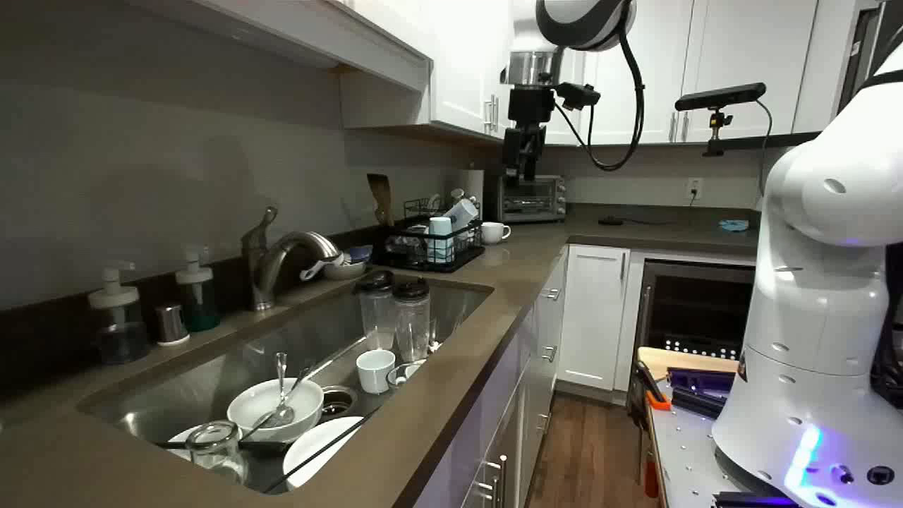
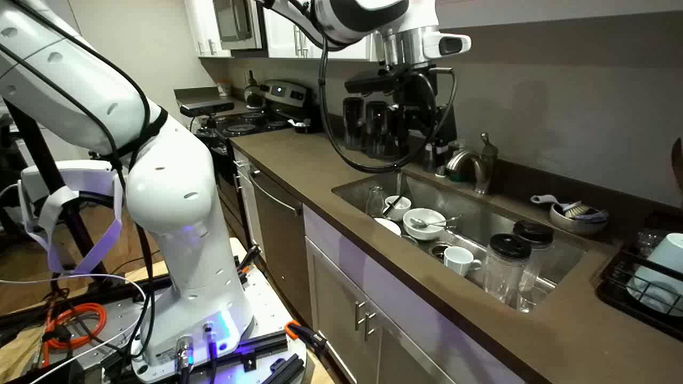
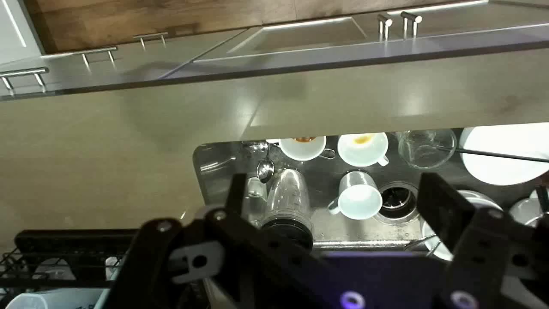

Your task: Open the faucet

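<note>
Overhead, the gripper (image 1: 522, 169) hangs pointing down, well above the counter (image 1: 423, 402) and well apart from the faucet (image 1: 270, 268). Its fingers (image 3: 441, 206) are spread wide; through the gap the wrist view looks down on a white mug (image 3: 359, 204) and an upright clear bottle.

In both exterior views the faucet stands on the narrow ledge between the rear rim of the sink (image 1: 331, 331) and the wall (image 1: 141, 141). Its lever (image 1: 262, 229) rises on the wall side, and the spout arches forward over the basin.

Along that ledge the room tightens. A green soap dispenser (image 1: 199, 296) and a small metal cup (image 1: 172, 324) stand near the faucet on one side; on the opposite side a bowl with a brush (image 2: 573, 221) sits just beside the spout, with the dish rack (image 2: 627, 308) farther along.

Toward the front less stands in the way: a narrow strip of counter runs between the sink's front rim and the outer edge, then wood floor (image 1: 585, 451). Near the rack end, two black-lidded bottles (image 2: 506, 266) stand upright in the sink. Upper cabinets (image 1: 465, 85) back the gripper in an exterior view; how near they are, I cannot tell.
</note>
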Robot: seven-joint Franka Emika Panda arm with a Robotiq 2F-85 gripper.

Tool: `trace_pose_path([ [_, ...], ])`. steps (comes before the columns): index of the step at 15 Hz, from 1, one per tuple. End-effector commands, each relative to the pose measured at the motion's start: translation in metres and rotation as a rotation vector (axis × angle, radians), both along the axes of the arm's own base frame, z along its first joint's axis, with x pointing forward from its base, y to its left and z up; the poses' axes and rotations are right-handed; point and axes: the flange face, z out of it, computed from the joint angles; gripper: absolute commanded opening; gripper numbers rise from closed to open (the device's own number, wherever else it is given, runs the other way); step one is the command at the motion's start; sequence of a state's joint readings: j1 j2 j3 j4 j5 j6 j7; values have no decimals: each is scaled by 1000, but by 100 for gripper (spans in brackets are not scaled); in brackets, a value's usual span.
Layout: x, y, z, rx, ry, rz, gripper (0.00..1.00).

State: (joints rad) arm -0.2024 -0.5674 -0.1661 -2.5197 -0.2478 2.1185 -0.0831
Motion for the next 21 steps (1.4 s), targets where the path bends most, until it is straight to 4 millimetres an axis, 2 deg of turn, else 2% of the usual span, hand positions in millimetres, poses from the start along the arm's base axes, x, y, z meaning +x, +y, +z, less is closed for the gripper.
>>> trace_pose_path([
  [1,0,0,1,0,1,0,100],
  [16,0,0,1,0,1,0,100],
  [19,-3,30,-2,-27,7,2,100],
  [21,6,52,-4,-28,-4,19,100],
])
